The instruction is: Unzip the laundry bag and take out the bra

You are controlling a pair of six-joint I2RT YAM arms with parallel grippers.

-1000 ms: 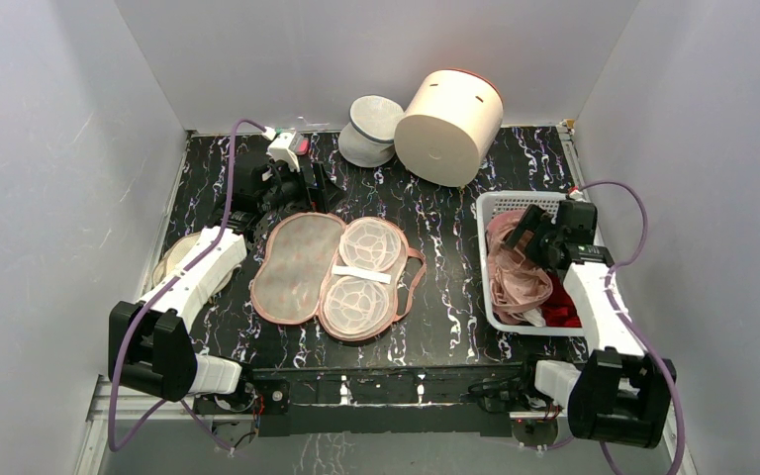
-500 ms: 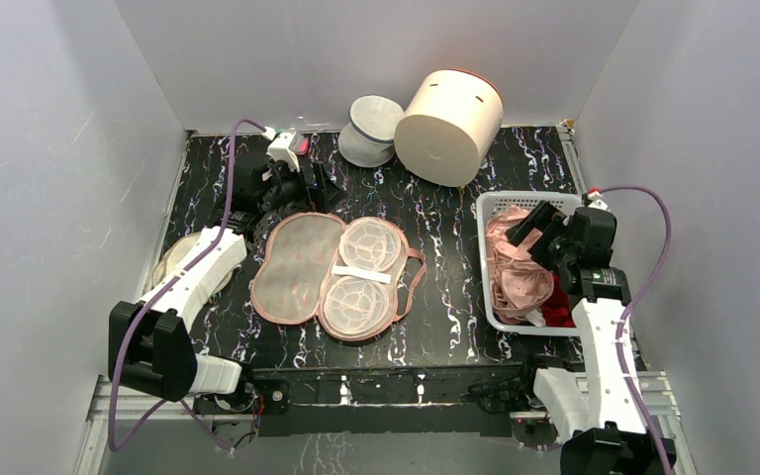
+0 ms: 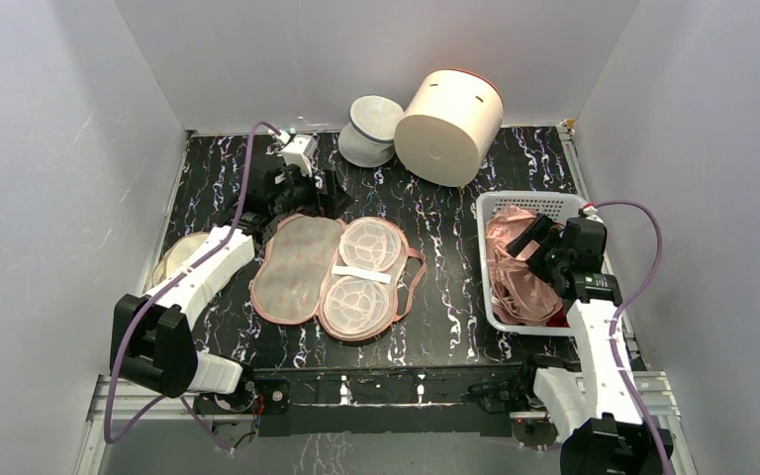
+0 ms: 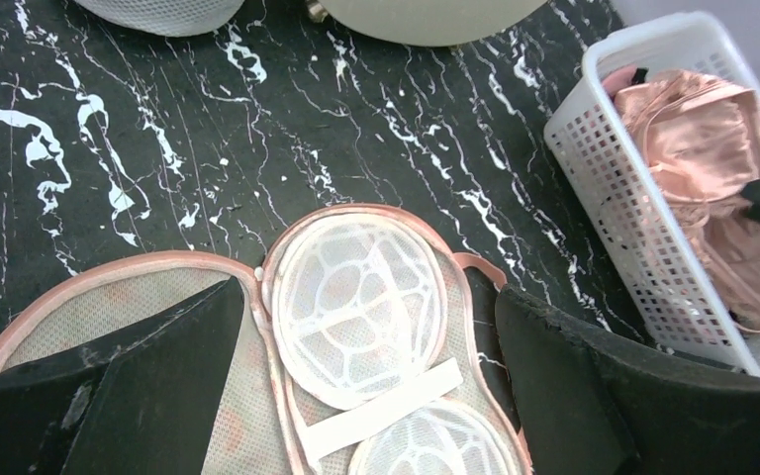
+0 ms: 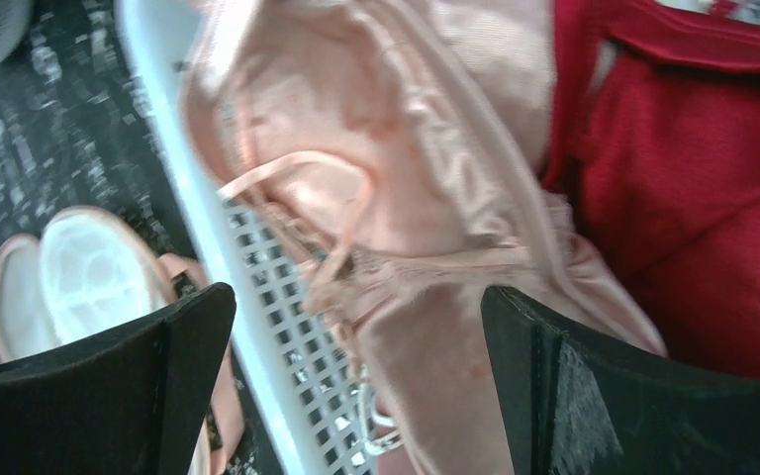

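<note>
The laundry bag (image 3: 302,267) lies unzipped and spread flat mid-table, beige mesh lining up, with two white round cup frames on its right half (image 4: 356,307). The salmon-pink satin bra (image 3: 515,272) lies in the white slotted basket (image 3: 532,201) at the right; it also shows in the left wrist view (image 4: 703,139) and the right wrist view (image 5: 426,188). My left gripper (image 3: 309,198) is open and empty over the bag's far end (image 4: 371,386). My right gripper (image 3: 536,242) is open just above the bra and the basket's left wall (image 5: 356,386).
A dark red garment (image 5: 693,198) lies in the basket beside the bra. A big cream cylinder (image 3: 448,114) and a white mesh pouch (image 3: 371,129) stand at the back. A beige item (image 3: 180,255) lies by the left wall.
My right arm has drawn back toward the near edge, its gripper staying over the basket, and the bra has settled lower. My left gripper has shifted a little right.
</note>
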